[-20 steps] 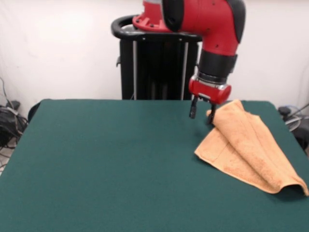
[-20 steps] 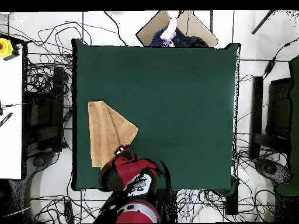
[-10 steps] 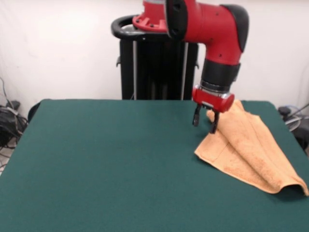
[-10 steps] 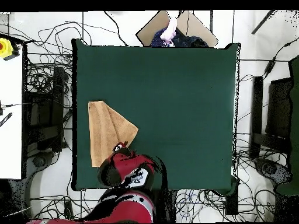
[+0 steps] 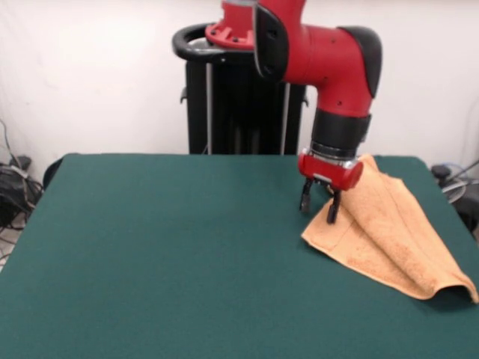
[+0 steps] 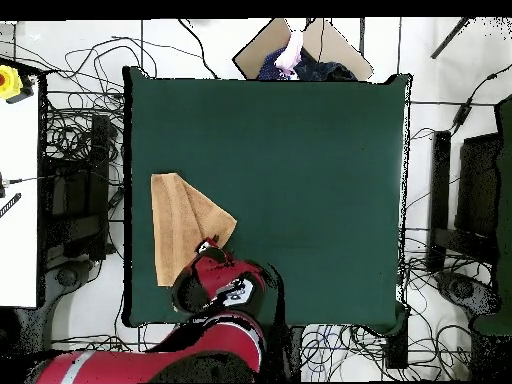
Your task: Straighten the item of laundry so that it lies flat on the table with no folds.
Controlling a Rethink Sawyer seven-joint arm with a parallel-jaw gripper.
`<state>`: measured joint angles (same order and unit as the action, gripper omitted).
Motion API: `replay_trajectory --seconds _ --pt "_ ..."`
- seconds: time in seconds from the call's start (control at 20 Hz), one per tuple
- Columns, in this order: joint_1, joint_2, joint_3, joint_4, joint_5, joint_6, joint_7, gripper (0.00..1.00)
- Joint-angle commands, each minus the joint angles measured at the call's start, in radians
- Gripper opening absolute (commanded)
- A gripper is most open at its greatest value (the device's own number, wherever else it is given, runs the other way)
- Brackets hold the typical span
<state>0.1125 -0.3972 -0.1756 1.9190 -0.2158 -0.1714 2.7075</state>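
1. Seen from across the table (image 5: pixel 165 247), the red arm's gripper (image 5: pixel 319 203) hangs with its two dark fingers (image 5: pixel 332 209) apart and nothing between them, poised just above the folded edge of the peach-tan towel (image 5: pixel 389 235). The towel lies doubled over at the right side of the green cloth in this view, its layers sloping from a raised fold near the gripper down to a pointed corner at the table's near right edge; a banded stripe shows along the lower layer. The step in hand looks like the approach to a grasp, with no cloth pinched yet.

2. From overhead, the towel (image 6: pixel 185 225) sits close to the left edge of the table (image 6: pixel 300 170) in this view, folded into a tapering shape with one corner pointing toward the middle. The gripper (image 6: pixel 208 247) stands over that corner's lower side, the arm's bulk hiding the fingers. An open box with cloth in it shows beyond the far edge. Next, by my reading, the fingers must drop and close on the upper layer alone, then draw it out over open felt toward the middle.
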Motion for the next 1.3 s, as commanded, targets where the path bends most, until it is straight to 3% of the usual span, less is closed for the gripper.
replay_trajectory --seconds 0.05,1.3 --pt "-0.015 0.045 0.049 -0.116 0.063 -0.041 0.080 1.00" --pt "0.040 0.184 0.011 -0.152 0.127 -0.154 0.101 1.00"
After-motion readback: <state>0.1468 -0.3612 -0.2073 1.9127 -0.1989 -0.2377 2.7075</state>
